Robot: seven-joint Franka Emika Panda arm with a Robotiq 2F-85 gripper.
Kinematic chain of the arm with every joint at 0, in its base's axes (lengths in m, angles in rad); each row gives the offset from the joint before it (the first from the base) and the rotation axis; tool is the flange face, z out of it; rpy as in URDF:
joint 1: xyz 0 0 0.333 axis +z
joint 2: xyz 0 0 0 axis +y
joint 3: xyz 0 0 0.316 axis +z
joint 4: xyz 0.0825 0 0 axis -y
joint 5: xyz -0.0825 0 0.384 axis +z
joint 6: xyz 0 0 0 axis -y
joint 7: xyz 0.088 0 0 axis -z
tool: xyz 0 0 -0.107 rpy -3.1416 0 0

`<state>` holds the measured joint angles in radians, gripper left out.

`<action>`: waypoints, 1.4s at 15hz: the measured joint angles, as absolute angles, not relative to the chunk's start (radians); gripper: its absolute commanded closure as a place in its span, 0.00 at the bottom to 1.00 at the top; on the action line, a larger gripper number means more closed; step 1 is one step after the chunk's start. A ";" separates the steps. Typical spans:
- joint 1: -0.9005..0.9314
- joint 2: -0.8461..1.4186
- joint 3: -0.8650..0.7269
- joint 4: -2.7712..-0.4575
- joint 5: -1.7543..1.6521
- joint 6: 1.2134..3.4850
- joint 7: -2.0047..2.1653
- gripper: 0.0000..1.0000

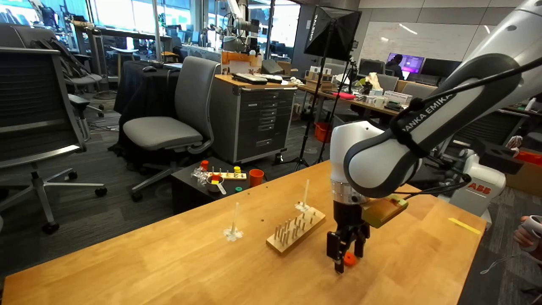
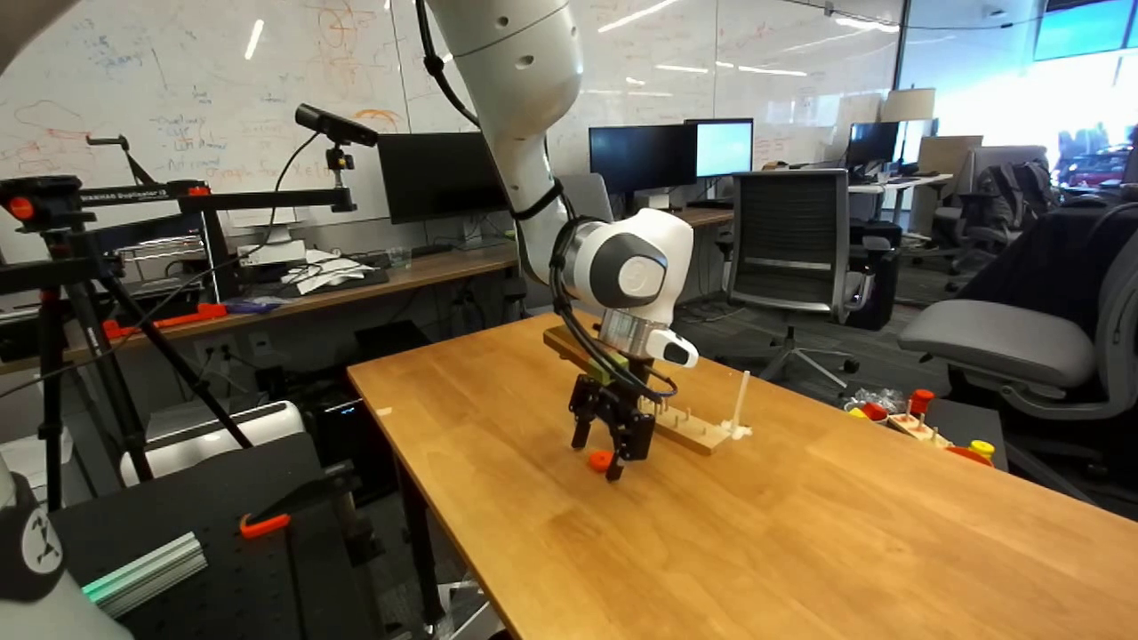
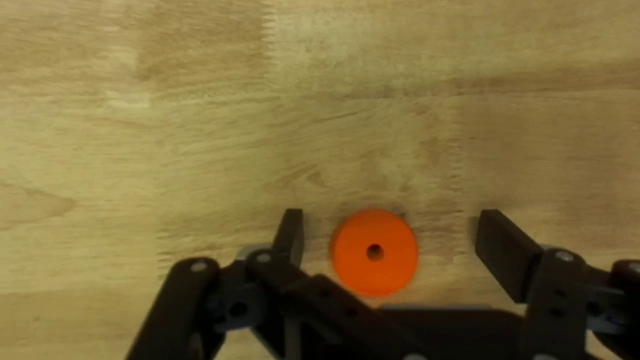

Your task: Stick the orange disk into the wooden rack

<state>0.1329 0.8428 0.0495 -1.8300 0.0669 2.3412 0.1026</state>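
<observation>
The orange disk (image 3: 376,277) lies flat on the wooden table with its small centre hole facing up. It also shows in both exterior views (image 1: 350,259) (image 2: 600,461). My gripper (image 3: 390,237) is open, pointing down, with one finger on each side of the disk. Neither finger touches it in the wrist view, and the disk is nearer the left finger there. The gripper also shows in both exterior views (image 1: 349,262) (image 2: 597,460), low over the table. The wooden rack (image 1: 302,234), a board with rows of upright pegs, stands beside the gripper; in an exterior view (image 2: 701,436) the gripper partly hides it.
Two thin upright sticks (image 1: 235,218) (image 1: 305,194) are fixed to the table (image 1: 148,262) near the rack. A low black stand (image 1: 186,186) beyond the table edge holds an orange cup (image 1: 255,178) and other small items.
</observation>
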 measured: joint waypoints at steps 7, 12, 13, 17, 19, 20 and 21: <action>0.150 0.831 0.034 -1.811 0.016 2.340 0.135 0.83; 0.142 0.828 0.021 -1.809 0.015 2.341 0.135 0.83; 0.138 0.823 0.018 -1.810 0.015 2.341 0.135 0.83; 0.130 0.766 0.003 -1.809 0.015 2.340 0.135 0.83; 0.126 0.731 -0.003 -1.808 0.015 2.339 0.135 0.83; 0.125 0.718 -0.005 -1.805 0.015 2.337 0.136 0.83; 0.123 0.709 -0.007 -1.799 0.015 2.333 0.136 0.83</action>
